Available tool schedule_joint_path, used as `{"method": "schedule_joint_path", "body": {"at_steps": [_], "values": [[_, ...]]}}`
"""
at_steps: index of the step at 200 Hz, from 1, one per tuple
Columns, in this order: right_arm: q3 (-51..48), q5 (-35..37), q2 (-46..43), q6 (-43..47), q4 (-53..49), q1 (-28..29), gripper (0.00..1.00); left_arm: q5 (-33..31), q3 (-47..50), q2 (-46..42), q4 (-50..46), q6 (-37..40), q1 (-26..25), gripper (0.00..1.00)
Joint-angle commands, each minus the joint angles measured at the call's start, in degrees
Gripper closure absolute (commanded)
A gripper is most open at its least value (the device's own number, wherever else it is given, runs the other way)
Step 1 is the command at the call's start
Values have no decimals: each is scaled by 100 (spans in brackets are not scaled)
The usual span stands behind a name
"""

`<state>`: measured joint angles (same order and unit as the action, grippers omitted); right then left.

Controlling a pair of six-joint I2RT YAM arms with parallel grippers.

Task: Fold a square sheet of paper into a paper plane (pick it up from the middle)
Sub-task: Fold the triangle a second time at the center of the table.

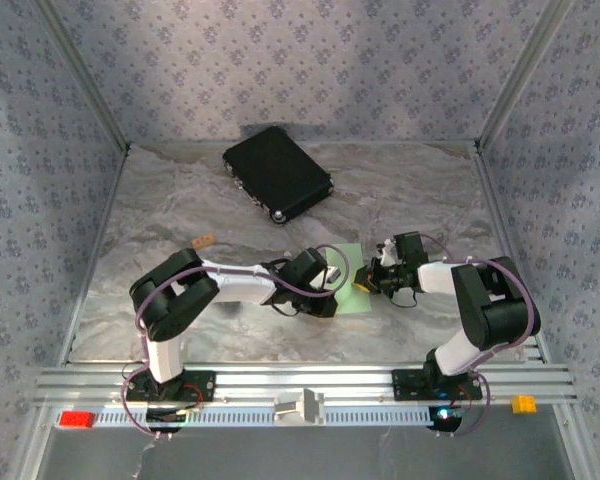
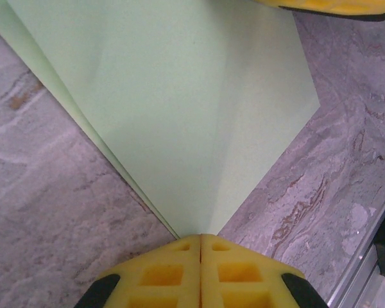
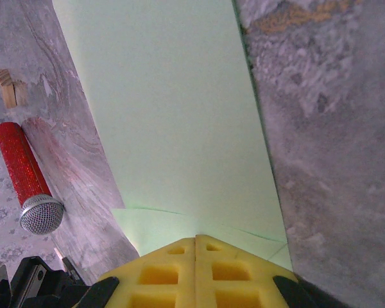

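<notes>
- Paper (image 1: pixel 351 262): light green, folded into layers, lying flat on the table (image 1: pixel 180 210) between the two end effectors.
- Left end effector (image 2: pixel 200 239): yellow fingers pressed together with no gap. The paper's pointed corner meets the tips and the sheet fans out ahead. I cannot tell whether the corner is nipped between the fingers.
- Right end effector (image 3: pixel 196 240): fingers also pressed together, with the tips over the near edge of the paper. A folded flap lies just ahead of the tips, and the rest of the sheet runs on ahead.
- In the top view, the two end effectors are close together and face each other across the paper.
- Red tool (image 3: pixel 25 179): it has a grey mesh head and lies on the table left of the right end effector, well apart from the paper.
- Wood block (image 3: pixel 8 88): just beyond the tool.
- Black case (image 1: pixel 277 172): far ahead of both end effectors, well apart from the paper.
</notes>
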<state>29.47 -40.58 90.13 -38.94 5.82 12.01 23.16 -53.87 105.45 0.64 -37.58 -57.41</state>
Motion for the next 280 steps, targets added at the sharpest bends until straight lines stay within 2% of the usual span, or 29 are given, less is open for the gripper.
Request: {"method": "schedule_joint_path", "body": {"at_steps": [1, 35, 71, 97, 122, 148, 182, 223, 280], "values": [[-73, 302, 159, 71, -306, -51, 98, 177, 91, -79, -302, -7, -68, 94], [-41, 148, 107, 44, -180, -5, 97, -32, 52, -516, -194, -31, -62, 94], [85, 33, -261, -150, -77, 57, 91, -347, -59, -833, -100, -47, 138, 91], [294, 156, -736, -163, -438, 55, 85, -231, -335, -633, 32, -100, 356, 90], [417, 793, -1084, -59, -1362, -23, 82, -201, -859, -244, -281, 45, 453, 90], [118, 673, -1375, -252, -1459, -235, 81, -114, -1289, 191, -463, 172, 476, 90], [-210, 665, -1785, -421, -1701, -198, 79, -151, -1620, 660, -755, 247, 491, 92], [-483, 590, -2093, -456, -1995, -92, 72, -302, -1413, 832, -761, 219, 529, 95], [-530, 686, -2166, -435, -2247, 210, 63, -199, -838, 951, -362, 37, 511, 99]]}}
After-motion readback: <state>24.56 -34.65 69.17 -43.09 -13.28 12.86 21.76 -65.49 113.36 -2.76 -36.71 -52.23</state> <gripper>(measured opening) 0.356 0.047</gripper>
